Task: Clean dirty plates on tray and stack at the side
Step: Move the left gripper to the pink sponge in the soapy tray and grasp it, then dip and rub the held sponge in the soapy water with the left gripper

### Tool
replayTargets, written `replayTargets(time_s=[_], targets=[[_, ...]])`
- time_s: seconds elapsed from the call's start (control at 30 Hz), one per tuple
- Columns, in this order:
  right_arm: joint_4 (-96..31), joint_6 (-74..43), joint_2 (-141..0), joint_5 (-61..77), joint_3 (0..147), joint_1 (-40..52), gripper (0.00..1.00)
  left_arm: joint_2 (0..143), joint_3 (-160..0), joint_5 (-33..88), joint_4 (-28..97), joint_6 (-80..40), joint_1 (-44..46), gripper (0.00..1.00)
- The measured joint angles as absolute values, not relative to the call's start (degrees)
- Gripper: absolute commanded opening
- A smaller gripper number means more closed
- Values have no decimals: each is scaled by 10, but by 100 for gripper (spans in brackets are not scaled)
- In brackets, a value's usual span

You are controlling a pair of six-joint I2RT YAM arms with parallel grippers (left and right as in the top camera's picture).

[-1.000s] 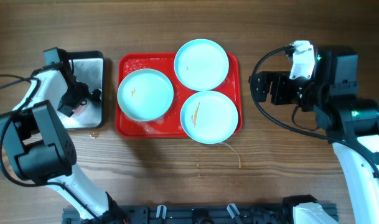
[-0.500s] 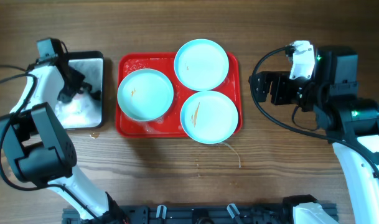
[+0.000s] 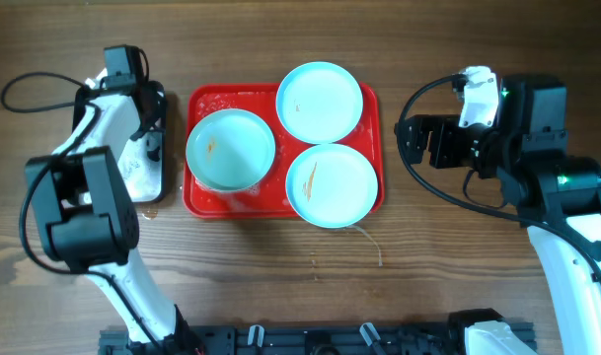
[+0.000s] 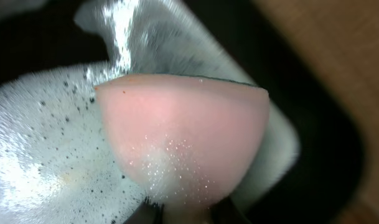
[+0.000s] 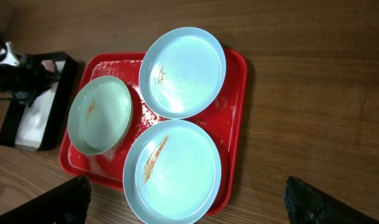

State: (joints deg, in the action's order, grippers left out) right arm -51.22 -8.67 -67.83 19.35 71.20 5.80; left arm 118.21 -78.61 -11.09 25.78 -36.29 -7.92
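Three pale turquoise plates lie on the red tray: one on the left with a small brown mark, one at the back, one at the front right with a brown streak. All three show in the right wrist view. My left gripper is over the silver tray, left of the red tray. In the left wrist view it is shut on a wet pink sponge above white foam. My right gripper is open and empty above the table, right of the red tray.
The black-rimmed silver metal tray holds foam and sits close against the red tray's left side. A thin pale strand lies on the wood in front of the red tray. Cables loop near both arms.
My left wrist has swung from the silver tray's left side to its back right corner, with the sponge now held over the foam. The right arm and the plates have not moved.
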Motion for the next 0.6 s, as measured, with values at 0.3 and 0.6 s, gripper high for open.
replayTargets(time_s=[0.3, 0.6], targets=[[-519, -87, -678, 195, 712, 58, 99, 1190, -809, -117, 379, -363, -79, 23], [-525, -87, -678, 195, 712, 58, 100, 1183, -880, -112, 576, -365, -97, 49]])
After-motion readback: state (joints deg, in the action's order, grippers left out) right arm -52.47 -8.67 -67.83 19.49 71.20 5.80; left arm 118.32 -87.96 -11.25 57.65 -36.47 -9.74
